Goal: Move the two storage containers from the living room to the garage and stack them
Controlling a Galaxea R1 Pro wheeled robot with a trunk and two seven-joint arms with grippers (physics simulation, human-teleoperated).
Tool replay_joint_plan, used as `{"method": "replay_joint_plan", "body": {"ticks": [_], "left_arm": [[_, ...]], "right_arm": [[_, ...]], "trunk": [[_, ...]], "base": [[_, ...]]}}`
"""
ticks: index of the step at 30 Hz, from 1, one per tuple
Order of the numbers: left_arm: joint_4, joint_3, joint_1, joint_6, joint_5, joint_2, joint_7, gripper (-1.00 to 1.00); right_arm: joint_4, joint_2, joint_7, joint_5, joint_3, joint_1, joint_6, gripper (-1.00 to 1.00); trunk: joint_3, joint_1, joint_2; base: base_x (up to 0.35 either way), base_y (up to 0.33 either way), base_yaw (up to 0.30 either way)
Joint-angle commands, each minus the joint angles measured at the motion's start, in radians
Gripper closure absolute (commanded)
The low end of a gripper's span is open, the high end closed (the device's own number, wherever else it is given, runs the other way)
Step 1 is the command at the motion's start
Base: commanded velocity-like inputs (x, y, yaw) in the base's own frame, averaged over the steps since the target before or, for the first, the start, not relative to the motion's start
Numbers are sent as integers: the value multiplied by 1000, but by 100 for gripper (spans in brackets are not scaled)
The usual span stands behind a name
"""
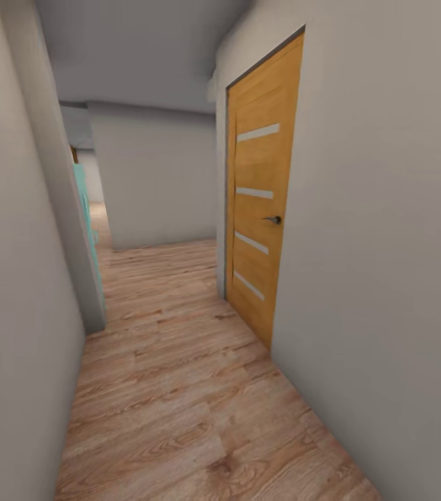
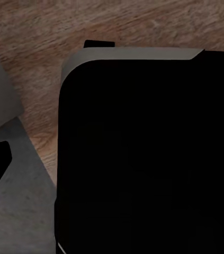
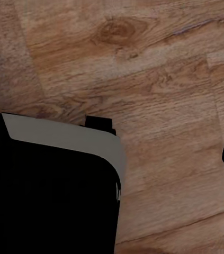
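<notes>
**Corridor transit, wood-plank floor**

Head view: narrow corridor with a pale wood-plank floor [image 1: 179, 390]. Grey-white wall [image 1: 401, 278] along the right side, holding a closed wooden door [image 1: 259, 202] with four pale stripes and a dark handle [image 1: 273, 220]. Left wall [image 1: 12, 313] ends at a corner; just past it a teal edge [image 1: 85, 209] shows, identity unclear. Far end closed off by another grey wall [image 1: 154, 174], with an opening at its left.

Left wrist view: a large black body with a pale grey rim [image 2: 138, 53] over plank floor; a grey surface [image 2: 16, 201] beside it, possibly part of the robot.

Right wrist view: similar black body with pale rim [image 3: 64, 137] over plank floor.

Grippers: fingers not discernible in either wrist view; I cannot tell whether they are apart or closed.

Containers: not located from these views.
</notes>
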Motion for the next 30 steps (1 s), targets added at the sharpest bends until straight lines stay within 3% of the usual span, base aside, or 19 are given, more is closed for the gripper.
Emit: {"method": "replay_joint_plan", "body": {"ticks": [1, 30], "left_arm": [[0, 1, 0, -2, 6, 0, 1, -100], [0, 1, 0, -2, 6, 0, 1, -100]], "right_arm": [[3, 0, -1, -8, 9, -1, -6, -100], [3, -1, -1, -8, 9, -1, -10, -100]], "trunk": [[0, 0, 0], [14, 0, 0]], "base": [[265, 0, 274], [265, -1, 274]]}}
